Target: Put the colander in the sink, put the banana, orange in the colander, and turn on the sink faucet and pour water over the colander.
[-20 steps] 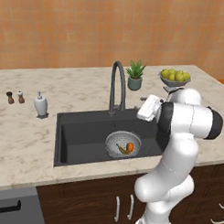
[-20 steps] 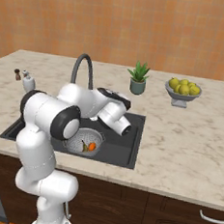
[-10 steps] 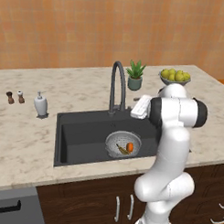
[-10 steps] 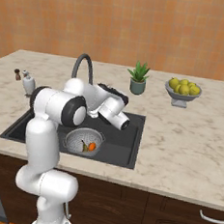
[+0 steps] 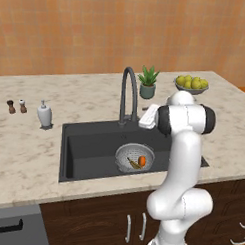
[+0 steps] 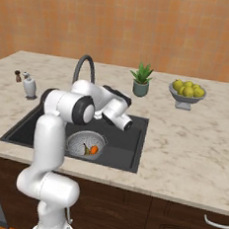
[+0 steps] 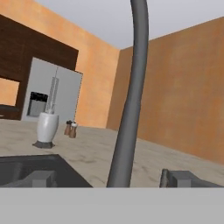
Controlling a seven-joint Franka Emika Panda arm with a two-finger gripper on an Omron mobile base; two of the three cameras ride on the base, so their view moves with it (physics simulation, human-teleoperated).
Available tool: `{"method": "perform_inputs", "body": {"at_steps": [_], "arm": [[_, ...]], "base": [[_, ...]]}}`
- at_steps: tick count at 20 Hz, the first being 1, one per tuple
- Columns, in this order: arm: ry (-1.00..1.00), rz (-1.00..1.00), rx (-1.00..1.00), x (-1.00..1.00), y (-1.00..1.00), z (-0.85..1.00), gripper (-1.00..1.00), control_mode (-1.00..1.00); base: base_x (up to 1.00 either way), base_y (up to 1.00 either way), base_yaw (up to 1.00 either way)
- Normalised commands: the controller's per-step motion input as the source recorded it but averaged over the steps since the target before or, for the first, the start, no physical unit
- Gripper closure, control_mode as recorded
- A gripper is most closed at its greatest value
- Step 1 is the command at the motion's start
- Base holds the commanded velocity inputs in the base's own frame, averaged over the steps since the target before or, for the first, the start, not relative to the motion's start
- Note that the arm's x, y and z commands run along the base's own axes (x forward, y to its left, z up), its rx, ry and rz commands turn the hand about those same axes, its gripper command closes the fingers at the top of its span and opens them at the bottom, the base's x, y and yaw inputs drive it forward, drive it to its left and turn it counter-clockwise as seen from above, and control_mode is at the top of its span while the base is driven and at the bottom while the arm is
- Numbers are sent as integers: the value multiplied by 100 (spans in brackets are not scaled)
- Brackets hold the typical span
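Observation:
The colander (image 5: 134, 158) sits in the dark sink (image 5: 88, 143), right of its middle, with the orange (image 5: 142, 160) and the banana (image 5: 134, 164) inside it. From the right base view the colander (image 6: 82, 142) holds the orange (image 6: 93, 149) beside the banana (image 6: 86, 149). The sink faucet (image 5: 128, 94) arches up from the sink's back edge. My gripper (image 5: 144, 118) hangs just right of the faucet's base, above the sink's back edge. In the hand view my gripper (image 7: 111, 179) is open, and the faucet's stem (image 7: 131, 109) rises close ahead between the fingertips (image 7: 41, 177). Nothing is held.
A potted plant (image 5: 147, 83) stands behind the faucet and a bowl of yellow-green fruit (image 5: 192, 84) further right. A white soap dispenser (image 5: 43, 114) and two small shakers (image 5: 16, 106) stand left of the sink. The counter's front edge runs below the sink.
The arm has swung the hand left and back, from over the sink's right side toward the faucet's base. The colander and fruit have not moved.

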Motion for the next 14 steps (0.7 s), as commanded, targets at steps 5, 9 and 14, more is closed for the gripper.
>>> {"method": "perform_inputs", "body": {"at_steps": [5, 9, 14], "arm": [[0, 0, 0, 36, 1, 0, -100, -100], [0, 0, 0, 34, 6, -3, -100, -100], [1, -6, 0, 28, 16, -5, -100, -100]], "base": [[0, 0, 0], [0, 0, 0], [0, 0, 0]]}}
